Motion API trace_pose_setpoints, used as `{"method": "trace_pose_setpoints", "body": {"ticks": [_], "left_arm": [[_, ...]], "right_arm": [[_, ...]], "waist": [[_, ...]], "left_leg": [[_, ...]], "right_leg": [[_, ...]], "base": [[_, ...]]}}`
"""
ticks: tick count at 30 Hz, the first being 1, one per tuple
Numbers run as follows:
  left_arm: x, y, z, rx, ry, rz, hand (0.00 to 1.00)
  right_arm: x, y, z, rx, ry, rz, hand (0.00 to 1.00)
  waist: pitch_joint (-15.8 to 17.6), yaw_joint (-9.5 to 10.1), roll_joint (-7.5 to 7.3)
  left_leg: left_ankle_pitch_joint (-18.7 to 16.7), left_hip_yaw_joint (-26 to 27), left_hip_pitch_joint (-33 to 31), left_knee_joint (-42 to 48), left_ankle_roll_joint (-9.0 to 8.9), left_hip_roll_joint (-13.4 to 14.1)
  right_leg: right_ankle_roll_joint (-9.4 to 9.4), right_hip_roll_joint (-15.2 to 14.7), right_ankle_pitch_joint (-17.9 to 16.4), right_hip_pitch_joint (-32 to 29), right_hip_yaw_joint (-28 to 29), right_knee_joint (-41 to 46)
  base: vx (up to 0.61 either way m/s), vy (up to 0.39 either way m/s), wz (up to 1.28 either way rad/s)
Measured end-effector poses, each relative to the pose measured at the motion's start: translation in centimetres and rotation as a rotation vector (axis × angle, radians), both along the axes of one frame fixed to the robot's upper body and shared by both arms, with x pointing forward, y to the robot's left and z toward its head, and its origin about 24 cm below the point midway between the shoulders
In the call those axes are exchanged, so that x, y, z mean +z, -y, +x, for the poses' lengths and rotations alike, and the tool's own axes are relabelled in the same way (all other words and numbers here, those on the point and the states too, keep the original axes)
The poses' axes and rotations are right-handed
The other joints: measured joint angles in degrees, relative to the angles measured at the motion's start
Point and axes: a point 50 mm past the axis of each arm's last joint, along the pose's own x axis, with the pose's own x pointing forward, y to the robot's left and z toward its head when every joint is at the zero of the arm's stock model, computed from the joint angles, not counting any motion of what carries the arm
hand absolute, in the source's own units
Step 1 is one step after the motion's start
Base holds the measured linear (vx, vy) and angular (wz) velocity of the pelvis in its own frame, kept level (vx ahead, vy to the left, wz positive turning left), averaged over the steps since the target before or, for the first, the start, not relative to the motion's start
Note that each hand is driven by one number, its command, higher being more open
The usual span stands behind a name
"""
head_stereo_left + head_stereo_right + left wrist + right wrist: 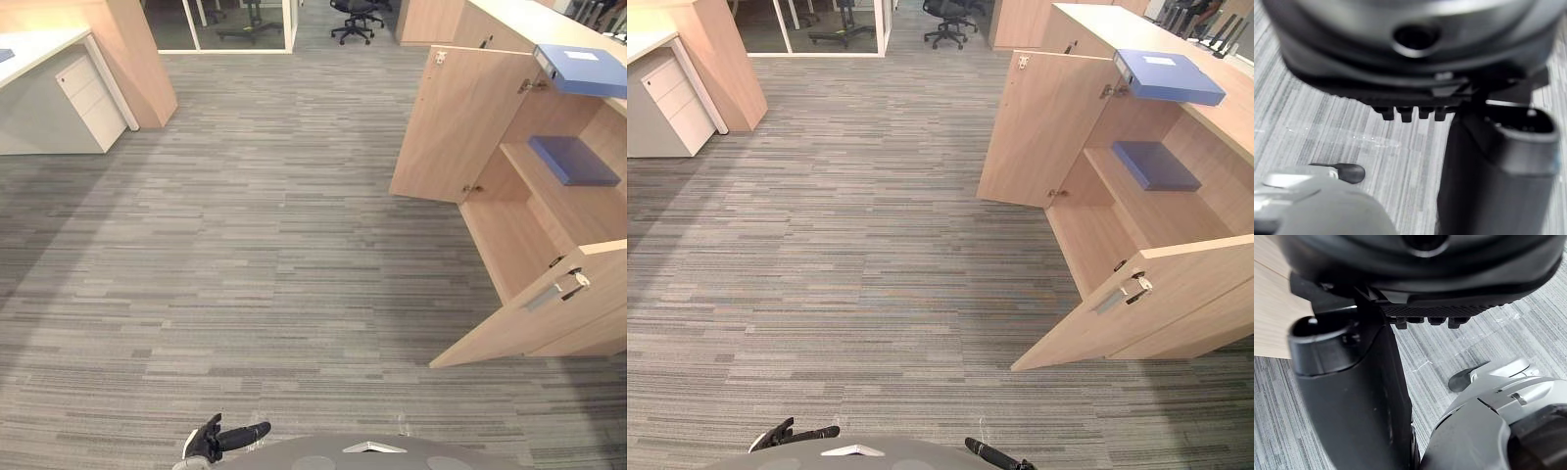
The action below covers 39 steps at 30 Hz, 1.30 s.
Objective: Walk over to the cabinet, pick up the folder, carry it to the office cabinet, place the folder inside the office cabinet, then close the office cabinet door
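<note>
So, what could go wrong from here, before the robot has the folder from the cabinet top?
1. The near cabinet door stands wide open into the floor space; the robot could bump it while approaching.
2. The blue folder seems to jut past the front edge of the cabinet top; a clumsy touch might knock it off.
3. A second blue folder lies on the shelf inside; it could be grabbed by mistake.

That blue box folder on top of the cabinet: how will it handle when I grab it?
The blue folder looks like a rigid box file, so it should stay stiff. Its smooth cover may slip. One end seems to overhang the cabinet top, so a push might tip it off.
</note>
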Motion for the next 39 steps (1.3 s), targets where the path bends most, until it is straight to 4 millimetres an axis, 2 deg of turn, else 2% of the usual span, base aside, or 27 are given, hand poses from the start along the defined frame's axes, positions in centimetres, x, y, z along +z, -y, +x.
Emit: {"method": "trace_pose_setpoints", "body": {"ticks": [7, 14, 24, 27, 29, 31, 35, 39], "left_arm": [[0.0, 0.1, -0.1, 0.019, 0.003, -0.018, 1.0], [-0.1, 0.2, -0.2, 0.022, 0.002, -0.024, 1.0], [-0.2, 0.1, -0.4, 0.087, 0.008, -0.082, 1.0], [-0.2, 0.1, -0.6, 0.107, 0.006, -0.089, 1.0], [0.0, 0.1, -0.4, 0.095, 0.02, -0.082, 1.0], [0.3, 0.0, -0.2, 0.076, 0.054, -0.074, 1.0], [1.3, 0.3, 0.0, 0.049, 0.135, -0.065, 1.0], [2.0, 0.5, 0.1, 0.049, 0.18, -0.059, 1.0]], "right_arm": [[0.0, 0.2, 0.0, -0.037, 0.003, 0.001, 1.0], [0.0, 0.2, 0.0, -0.033, 0.009, 0.009, 1.0], [0.1, 0.2, 0.5, 0.027, 0.01, 0.003, 1.0], [0.1, 0.1, 1.3, 0.097, 0.016, -0.007, 1.0], [0.5, -0.1, 3.0, 0.28, 0.043, -0.047, 1.0], [0.8, 0.0, 3.4, 0.369, 0.065, -0.074, 1.0], [1.4, -0.8, 4.0, 0.468, 0.122, -0.137, 1.0], [2.1, -1.1, 3.5, 0.539, 0.157, -0.171, 1.0]], "waist": [[0.4, -0.03, 0.09], [0.7, -0.07, -0.02], [1.3, -0.13, -0.41], [1.4, -0.11, -0.46], [1.7, -0.12, -0.63], [1.8, -0.08, -0.84], [1.5, -0.04, -1.05], [1.6, -0.03, -1.28]], "left_leg": [[0.5, -0.2, 0.9, -0.5, 0.65, 0.0], [1.9, -0.5, 1.8, -2.5, 0.7, 0.1], [1.7, 0.1, 2.3, -2.7, 0.45, 0.1], [1.6, 0.7, 2.6, -2.7, 0.29, 0.1], [1.6, 1.2, 2.5, -2.7, 0.29, 0.2], [1.6, 1.4, 2.4, -2.7, 0.33, 0.2], [1.5, 1.4, 1.3, -2.6, 0.34, 0.2], [1.4, 1.4, 1.1, -2.5, 0.2, 0.3]], "right_leg": [[-0.01, 0.0, 0.0, 0.7, -1.0, 0.0], [-0.12, 0.1, 0.0, 0.7, -1.6, 0.0], [-0.18, 0.2, 0.1, 0.9, -1.0, -0.1], [-0.2, 0.2, 0.1, 1.0, -0.5, 0.0], [-0.45, 0.2, 0.3, 0.7, 0.1, -0.1], [-0.68, 0.3, 0.5, 0.7, 0.2, -0.5], [-0.78, 0.4, 0.8, 0.0, 0.2, -1.1], [-0.83, 0.4, 0.8, -0.3, 0.2, -1.2]], "base": [[-0.06, -0.021, 0.02], [-0.05, -0.022, 0.03], [-0.01, -0.006, -0.03], [-0.03, -0.013, -0.1], [-0.04, -0.012, -0.12], [-0.04, -0.018, -0.06], [0.0, 0.0, 0.0], [0.0, 0.0, 0.0]]}}
